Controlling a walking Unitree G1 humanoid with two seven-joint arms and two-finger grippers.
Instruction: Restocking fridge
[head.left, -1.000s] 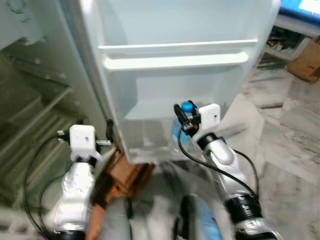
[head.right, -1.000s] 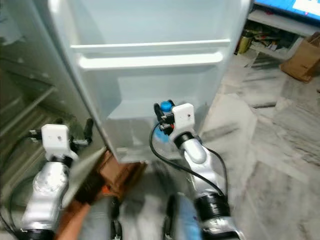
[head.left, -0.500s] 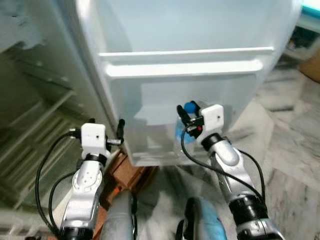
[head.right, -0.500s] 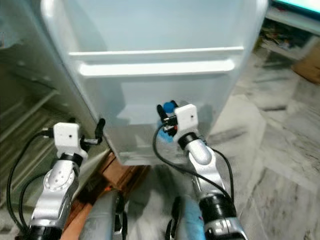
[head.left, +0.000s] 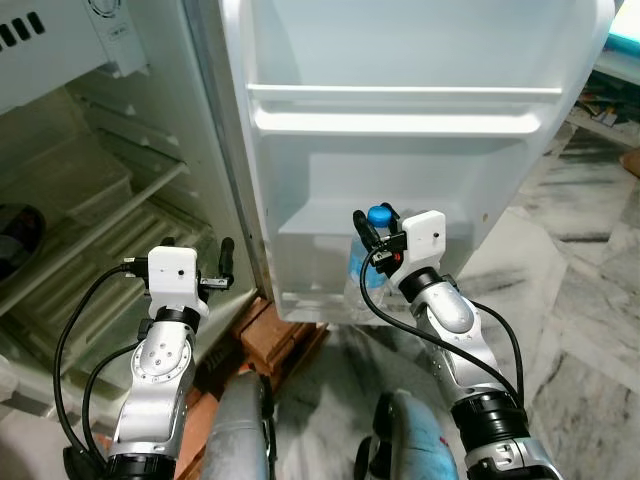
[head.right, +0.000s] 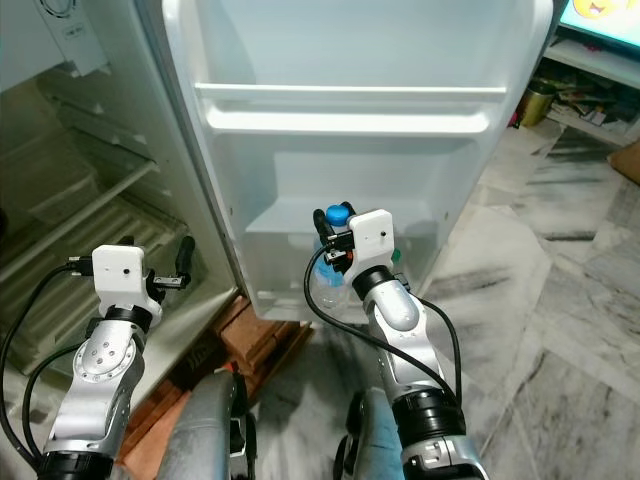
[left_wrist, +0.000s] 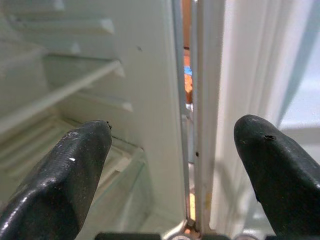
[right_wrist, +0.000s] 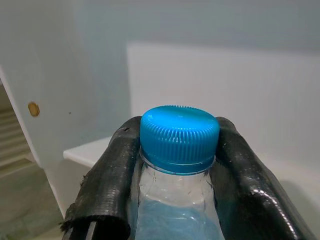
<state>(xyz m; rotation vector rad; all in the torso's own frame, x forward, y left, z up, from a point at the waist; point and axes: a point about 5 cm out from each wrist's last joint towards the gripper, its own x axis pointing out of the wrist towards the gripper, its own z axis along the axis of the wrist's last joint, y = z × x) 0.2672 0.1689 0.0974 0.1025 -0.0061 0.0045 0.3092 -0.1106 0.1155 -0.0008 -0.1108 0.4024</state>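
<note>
Since a second ago the camera has lifted and steadied, so more of the open fridge (head.left: 150, 190) shows on the left, its vent panel and wire shelves now sharp; the arms sit much where they were relative to the door.

The right gripper (head.left: 372, 232) is pinched on the neck of a water bottle (head.left: 362, 272), its two black fingers (right_wrist: 112, 175) pressed either side just under the blue cap (right_wrist: 179, 137). The bottle is upright and clear, and is at the lowest shelf of the fridge door (head.left: 420, 60); whether its base rests in that shelf or hangs just above it is hard to tell through the frosted plastic. Above it a longer white door rail (head.left: 400, 105) runs across the door, with nothing on it that I can make out.

The left gripper (head.left: 225, 262) hovers by the hinge edge of the door, fingers spread wide and holding nothing; its wrist camera looks between the two fingertips (left_wrist: 65, 170) at the seam where door meets cabinet, with pale interior shelves (left_wrist: 60, 95) off to one side.

Low down, beneath the door's edge, a brown cardboard box (head.left: 280, 335) sits on the floor. The floor (head.right: 560, 330) is grey-veined marble tile. At the far right a low stand (head.right: 590, 55) holds clutter, with a screen's bright corner (head.right: 605, 12) above it.
</note>
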